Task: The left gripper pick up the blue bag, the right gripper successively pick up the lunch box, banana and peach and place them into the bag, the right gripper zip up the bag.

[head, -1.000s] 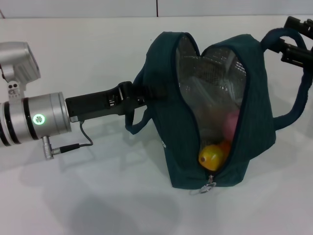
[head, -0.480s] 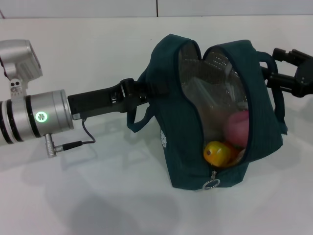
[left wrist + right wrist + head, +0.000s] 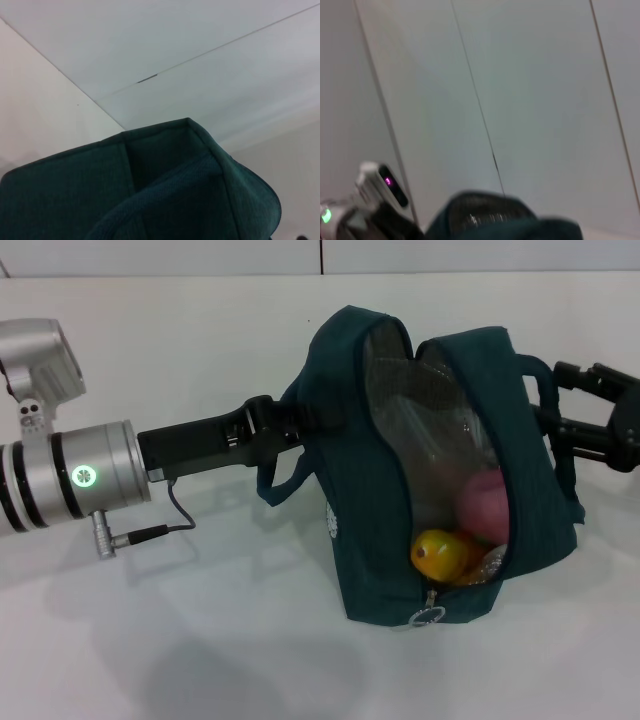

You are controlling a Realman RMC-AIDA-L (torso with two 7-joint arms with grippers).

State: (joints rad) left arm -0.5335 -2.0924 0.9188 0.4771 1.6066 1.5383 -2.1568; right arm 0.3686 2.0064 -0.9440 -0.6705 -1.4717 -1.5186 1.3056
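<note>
Head view: blue bag [image 3: 350, 440] stands at centre-right of the tabletop [image 3: 200, 640], mouth gaping. Left gripper [image 3: 290, 425] at 9 o'clock of it, fingers clamped on the bag's near handle. Banana [image 3: 440, 555] and peach [image 3: 487, 505] sit inside; lunch box not clearly made out. Right gripper [image 3: 585, 410] at 3 o'clock by the far handle, fingers apart. Loading looks done; zipping is next, calling for a reach to the ring pull [image 3: 428, 616] at 6 o'clock.

Left wrist view: bag fabric, table and wall beyond.

Right wrist view: bag top, left arm beyond.
</note>
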